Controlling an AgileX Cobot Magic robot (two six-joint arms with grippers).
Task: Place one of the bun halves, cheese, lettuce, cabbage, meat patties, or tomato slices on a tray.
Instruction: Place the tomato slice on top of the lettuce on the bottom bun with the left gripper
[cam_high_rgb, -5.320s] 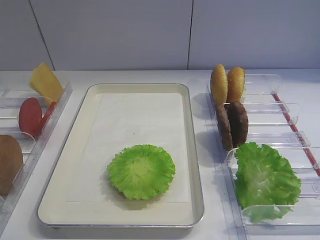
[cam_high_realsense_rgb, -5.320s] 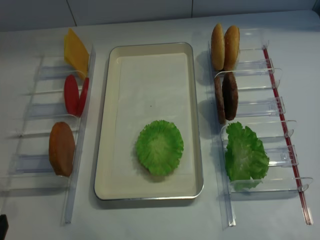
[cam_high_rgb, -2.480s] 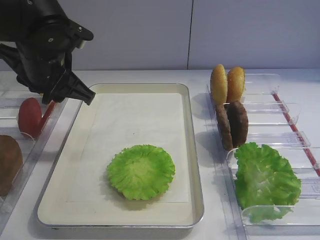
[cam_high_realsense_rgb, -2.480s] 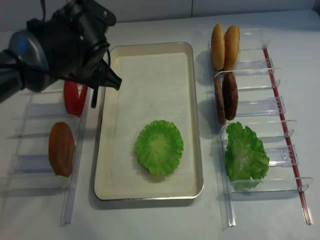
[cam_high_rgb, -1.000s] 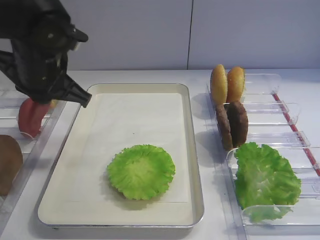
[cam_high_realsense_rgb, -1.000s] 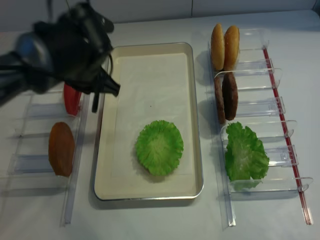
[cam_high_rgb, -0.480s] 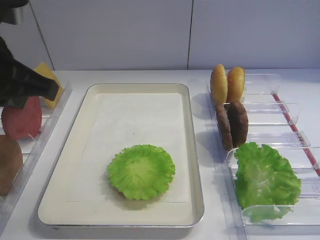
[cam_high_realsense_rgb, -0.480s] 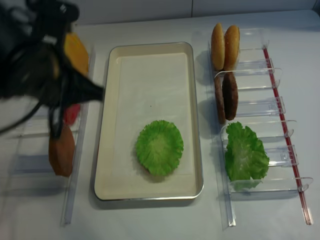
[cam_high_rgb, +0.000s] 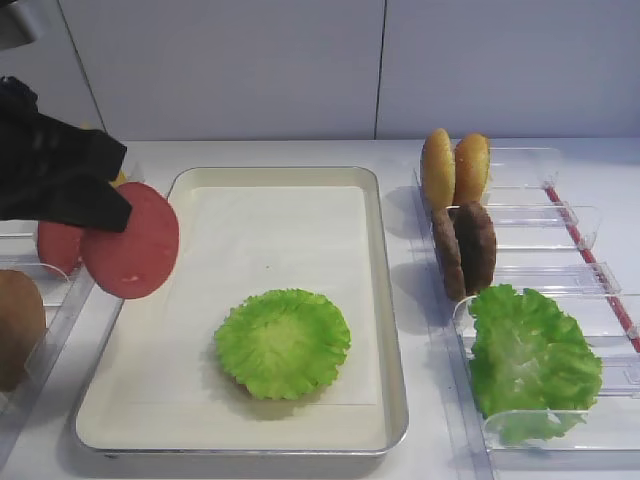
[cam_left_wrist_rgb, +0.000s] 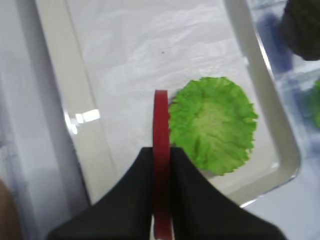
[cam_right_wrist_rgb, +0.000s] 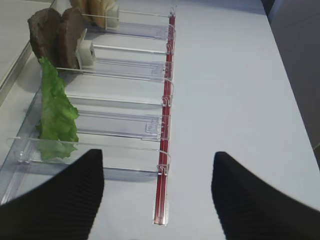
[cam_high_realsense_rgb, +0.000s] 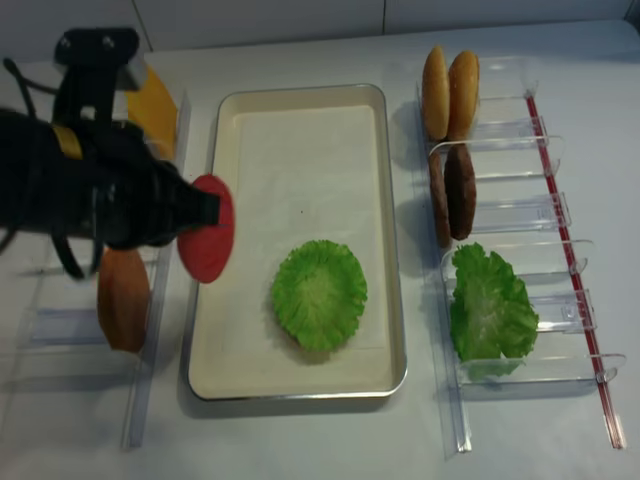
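Observation:
My left gripper is shut on a tomato slice, held on edge over the left rim of the tray. A round frilly green leaf lies flat on the tray's paper, just right of the slice. Another tomato slice stands in the left rack. My right gripper is open with nothing between its fingers, well above the table beside the right rack. It is out of both exterior views.
The right rack holds bun halves, meat patties and lettuce. Cheese and a brown round piece stand in the left rack. A red strip edges the right rack.
My left gripper has lifted a tomato slice out of the left rack and carried it right, over the tray's left edge. The right gripper shows no earlier view.

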